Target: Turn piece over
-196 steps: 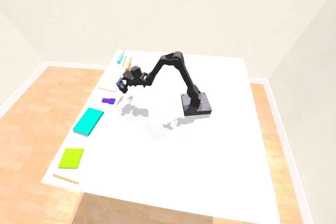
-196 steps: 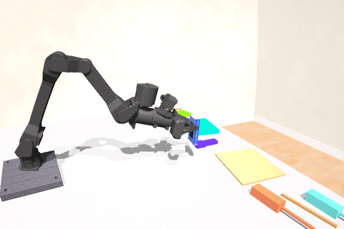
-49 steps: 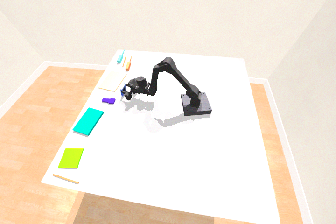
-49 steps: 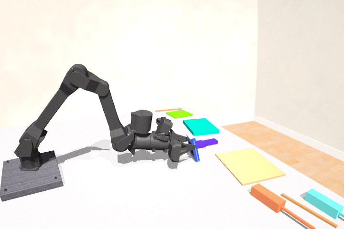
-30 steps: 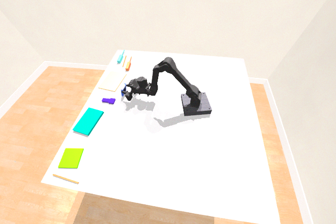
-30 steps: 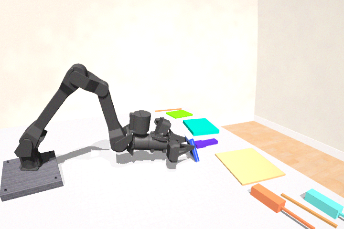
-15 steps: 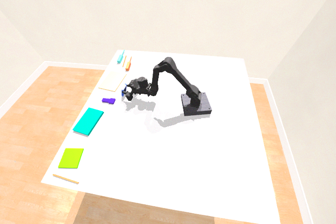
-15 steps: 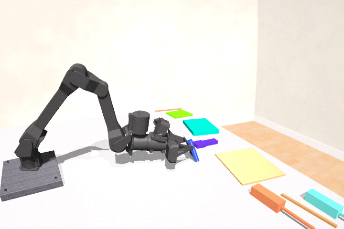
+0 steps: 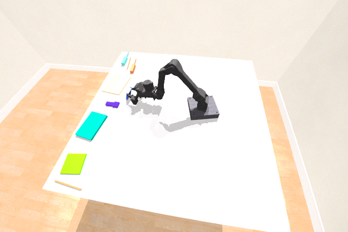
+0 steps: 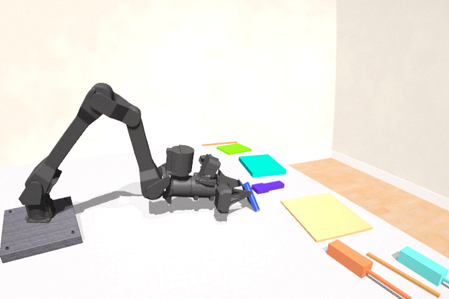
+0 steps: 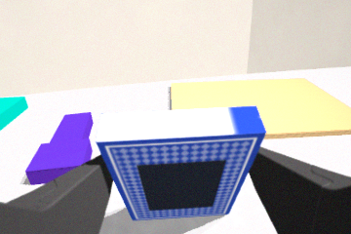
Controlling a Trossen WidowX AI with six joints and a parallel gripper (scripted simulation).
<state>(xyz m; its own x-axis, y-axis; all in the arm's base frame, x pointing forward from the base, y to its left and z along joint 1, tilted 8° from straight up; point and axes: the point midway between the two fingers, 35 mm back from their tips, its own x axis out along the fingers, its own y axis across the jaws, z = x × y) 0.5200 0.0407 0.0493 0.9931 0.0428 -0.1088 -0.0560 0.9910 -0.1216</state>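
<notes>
The piece is a thin blue slab with a patterned blue-and-white face and a dark centre panel. It stands on edge, tilted, its patterned face toward the wrist camera. My gripper is shut on it, one dark finger on each side edge, low over the white mat. In the exterior view the piece leans with its top toward the arm and its lower edge at or just above the mat. In the top view it shows as a small blue sliver at the fingertips, far from the base.
A purple block lies just beyond the piece, also in the wrist view. A pale yellow board lies to its right. A cyan slab, a lime slab, and orange and cyan tools line the mat's edge.
</notes>
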